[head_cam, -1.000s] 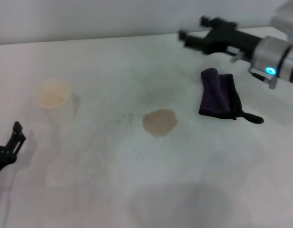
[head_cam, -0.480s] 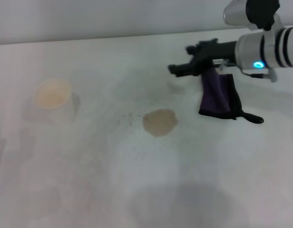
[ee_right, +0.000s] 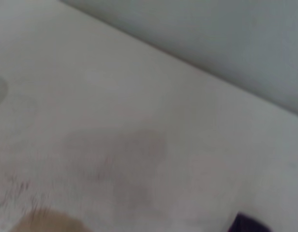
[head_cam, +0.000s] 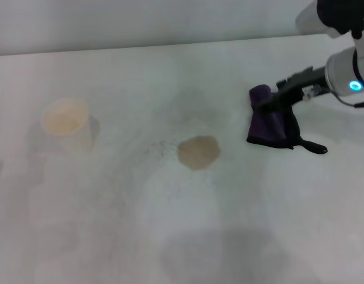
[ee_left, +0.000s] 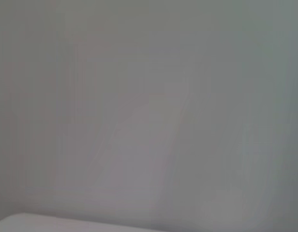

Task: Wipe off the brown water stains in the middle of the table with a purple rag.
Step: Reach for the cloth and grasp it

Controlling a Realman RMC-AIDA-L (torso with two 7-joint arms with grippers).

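Right claw (head_cam: pixel 266 102) — now over purple rag (head_cam: pixel 272 123)

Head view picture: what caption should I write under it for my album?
Right end effector reaches over the purple rag; brown water stain waits on the white table beside a paper cup.

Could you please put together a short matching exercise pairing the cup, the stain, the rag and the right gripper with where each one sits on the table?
Things:
1. cup
2. stain
3. rag
4. right gripper

Places:
A. middle of the table
B. over the far end of the rag, on the robot's right
C. on the robot's left, apart from everything else
D. lying on the robot's right of the stain, not touching it

Pairs: 1-C, 2-A, 3-D, 4-B
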